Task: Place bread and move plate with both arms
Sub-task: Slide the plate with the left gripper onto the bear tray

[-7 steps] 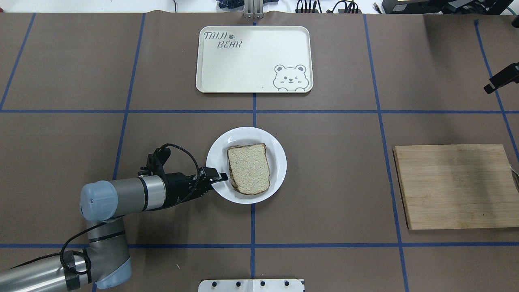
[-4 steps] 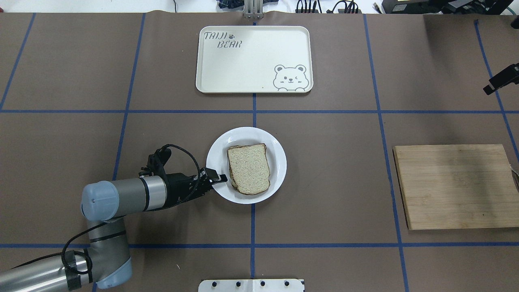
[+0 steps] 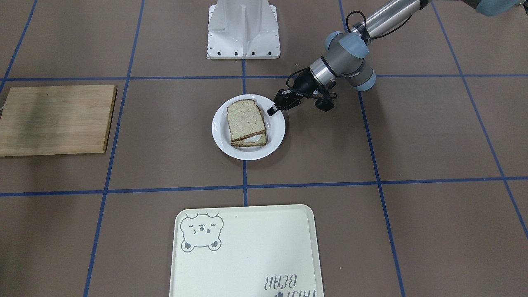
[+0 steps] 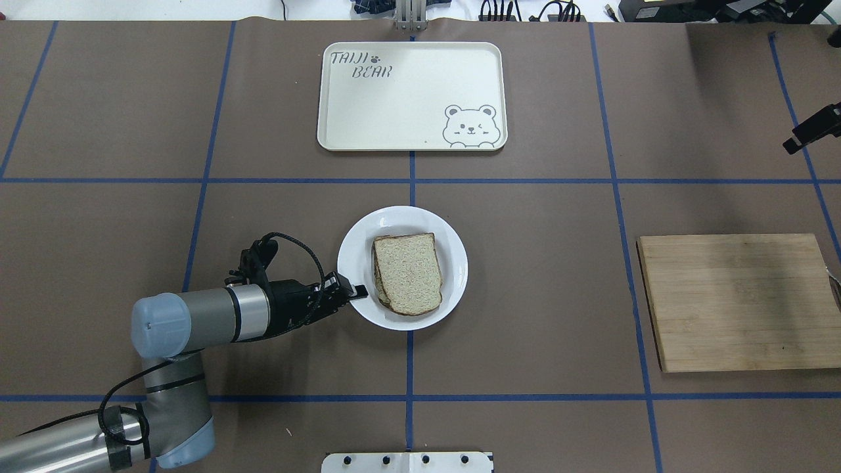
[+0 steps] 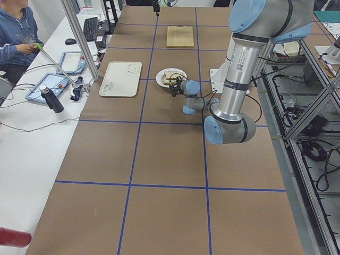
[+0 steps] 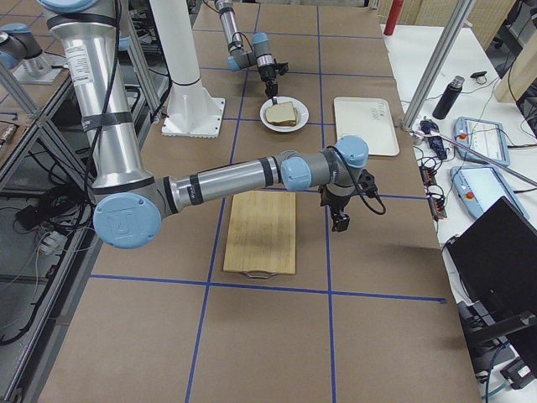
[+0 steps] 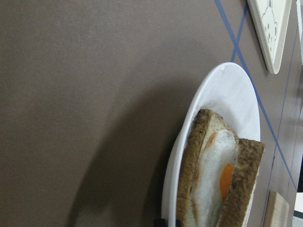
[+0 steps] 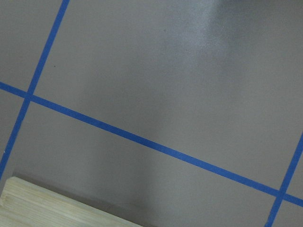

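Note:
The white plate (image 4: 453, 256) sits at the table's middle. The plain bread (image 4: 408, 272) lies on it, on top of a lower slice bearing a fried egg (image 7: 213, 175). My left gripper (image 4: 358, 291) is at the plate's near-left rim, low over the table, and looks shut on the rim. In the front view the left gripper (image 3: 272, 110) sits on the plate's rim (image 3: 277, 123), beside the bread (image 3: 245, 119). My right gripper (image 6: 340, 220) hangs over bare table, far from the plate, past the cutting board. I cannot tell whether it is open or shut.
The cream bear-print tray (image 4: 412, 95) lies beyond the plate, at the table's far side. A wooden cutting board (image 4: 739, 302) lies to the right. The white fixed stand (image 3: 243, 29) is at the robot's edge. Blue tape lines cross the brown table.
The plate with the sandwich has shifted slightly to the right. The left gripper stays at its rim. The right arm has barely moved.

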Motion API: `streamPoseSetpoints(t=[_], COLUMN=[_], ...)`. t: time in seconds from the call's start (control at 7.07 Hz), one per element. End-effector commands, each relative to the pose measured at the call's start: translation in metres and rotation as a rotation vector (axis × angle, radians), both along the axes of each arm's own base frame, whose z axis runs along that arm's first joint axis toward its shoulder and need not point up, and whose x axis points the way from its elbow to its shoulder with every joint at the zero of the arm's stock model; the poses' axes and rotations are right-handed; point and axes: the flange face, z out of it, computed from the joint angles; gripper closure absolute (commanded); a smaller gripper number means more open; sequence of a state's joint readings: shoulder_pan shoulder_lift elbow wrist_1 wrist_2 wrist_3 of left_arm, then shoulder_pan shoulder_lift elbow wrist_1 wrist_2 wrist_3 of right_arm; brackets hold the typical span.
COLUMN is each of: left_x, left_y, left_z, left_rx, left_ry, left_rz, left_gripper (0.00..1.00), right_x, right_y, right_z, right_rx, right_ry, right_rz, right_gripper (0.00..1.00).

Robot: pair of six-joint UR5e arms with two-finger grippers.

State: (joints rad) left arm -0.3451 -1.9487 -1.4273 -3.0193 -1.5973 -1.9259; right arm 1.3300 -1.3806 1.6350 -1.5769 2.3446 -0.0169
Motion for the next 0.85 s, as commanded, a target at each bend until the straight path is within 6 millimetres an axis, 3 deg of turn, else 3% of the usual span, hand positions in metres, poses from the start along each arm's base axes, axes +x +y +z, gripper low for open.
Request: streamPoseSetpoints(t=[0.0, 0.28, 0.42, 0.57, 0.71], left_x=[-0.005, 0.001, 0.009, 0.036, 0.054], left_y=[-0.005, -0.026, -0.047, -0.083, -0.125], left_z=[-0.024, -0.054, -0.059, -0.072, -0.102], left_rx=[0.016, 0.008, -0.025, -0.095, -0.128], left_ry=[0.074, 0.106, 0.107, 0.083, 0.057], left_rz=[-0.053, -0.157, -0.189, -0.243, -0.312], left_gripper=[1.00, 1.00, 1.00, 1.00, 1.00], right_x=[0.000, 0.001, 0.001, 0.000, 0.002], right_y=[0.002, 0.003, 0.003, 0.003, 0.005], right_z=[-0.003, -0.002, -0.002, -0.004, -0.006], right_rx=[0.005, 0.005, 0.005, 0.006, 0.011], right_ry=[-0.007, -0.006, -0.006, -0.008, -0.007], right_rz=[-0.001, -0.001, -0.001, -0.002, 0.001], right_gripper=[0.00, 0.00, 0.00, 0.00, 0.00])
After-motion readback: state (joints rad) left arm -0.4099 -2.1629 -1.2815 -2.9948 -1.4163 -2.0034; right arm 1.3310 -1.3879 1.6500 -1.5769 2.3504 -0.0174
